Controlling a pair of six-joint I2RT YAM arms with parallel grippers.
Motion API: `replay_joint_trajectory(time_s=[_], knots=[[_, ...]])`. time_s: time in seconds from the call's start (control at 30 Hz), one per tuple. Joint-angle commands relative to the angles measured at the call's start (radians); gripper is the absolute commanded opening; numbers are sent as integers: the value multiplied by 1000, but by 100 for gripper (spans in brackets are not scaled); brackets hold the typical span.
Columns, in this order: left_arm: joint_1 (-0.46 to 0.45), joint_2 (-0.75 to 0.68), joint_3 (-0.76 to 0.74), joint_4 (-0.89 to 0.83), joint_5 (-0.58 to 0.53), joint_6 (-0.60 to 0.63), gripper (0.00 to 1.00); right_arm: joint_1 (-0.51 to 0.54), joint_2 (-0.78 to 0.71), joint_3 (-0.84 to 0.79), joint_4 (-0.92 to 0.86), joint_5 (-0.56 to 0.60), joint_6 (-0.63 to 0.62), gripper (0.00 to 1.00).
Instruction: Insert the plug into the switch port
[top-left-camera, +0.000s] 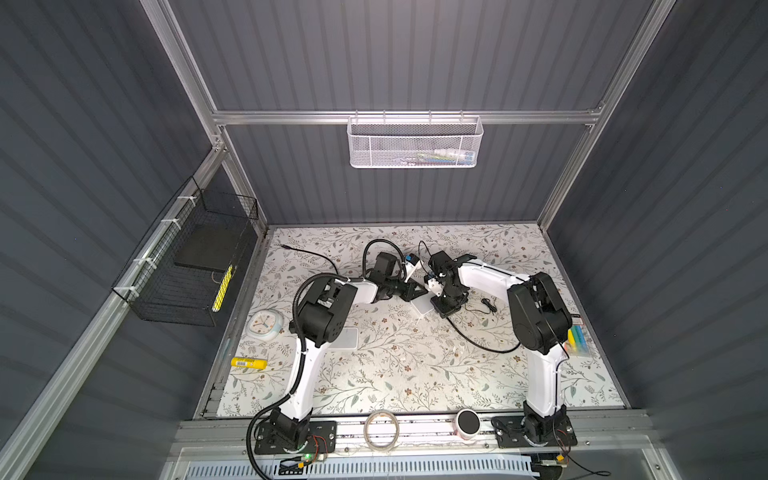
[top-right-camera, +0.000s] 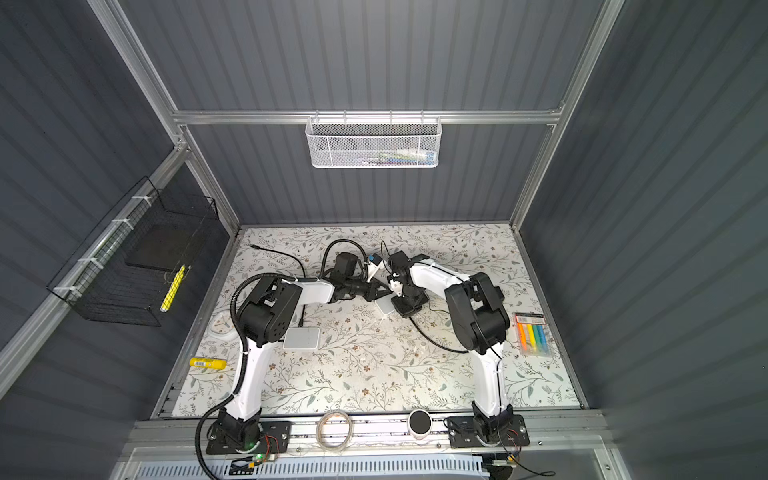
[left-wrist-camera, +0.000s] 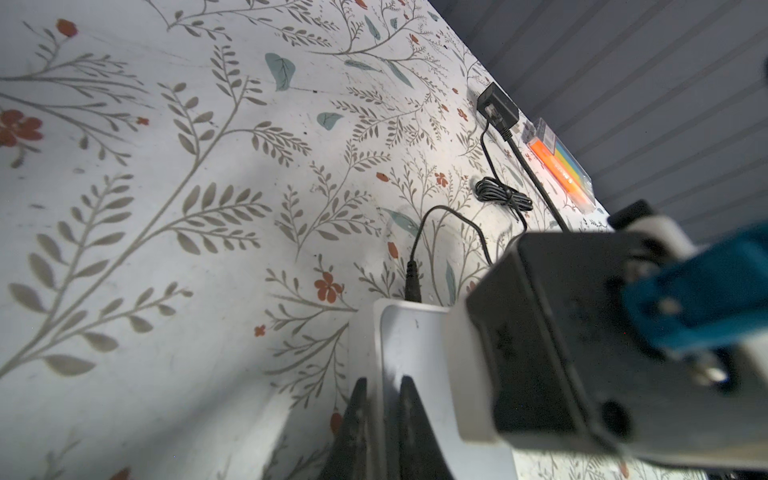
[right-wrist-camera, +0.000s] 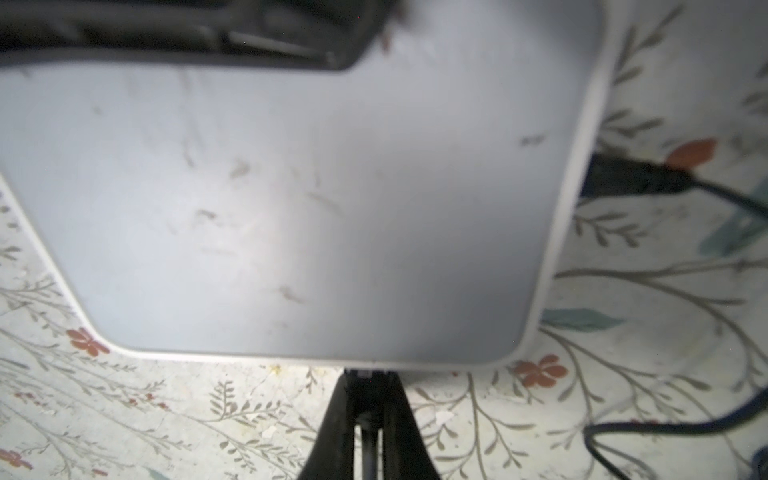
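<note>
Nearest, a tape roll (top-left-camera: 381, 429) lies on the front rail. A bit farther in, a yellow tube (top-left-camera: 248, 363) lies on the flowery table (top-left-camera: 415, 374). In the middle, both arms meet at the white switch (right-wrist-camera: 311, 208). The left gripper (left-wrist-camera: 382, 386) pinches the switch's edge. The right gripper (right-wrist-camera: 368, 386) squeezes the black plug (right-wrist-camera: 365, 374). The plug touches another edge of the switch. I cannot tell if it is in the port. Far back, a white basket (top-left-camera: 415, 141) hangs on the wall.

White switch (right-wrist-camera: 291, 208); plug (right-wrist-camera: 365, 379) seemingly black; floral tabletop (right-wrist-camera: 166, 415) (red blooms).
</note>
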Motion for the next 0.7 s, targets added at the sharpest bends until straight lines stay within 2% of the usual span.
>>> replay_joint_trajectory(time_s=[0.0,0.33,0.67], knots=[[-216,152,-115,-459,324,26,14,3,7,181,764,-18,-17,0],[-218,159,-110,-462,330,28,14,0,21,250,763,-17,-12,0],[-218,162,-109,-462,333,30,14,0,-49,208,807,10,-7,0]])
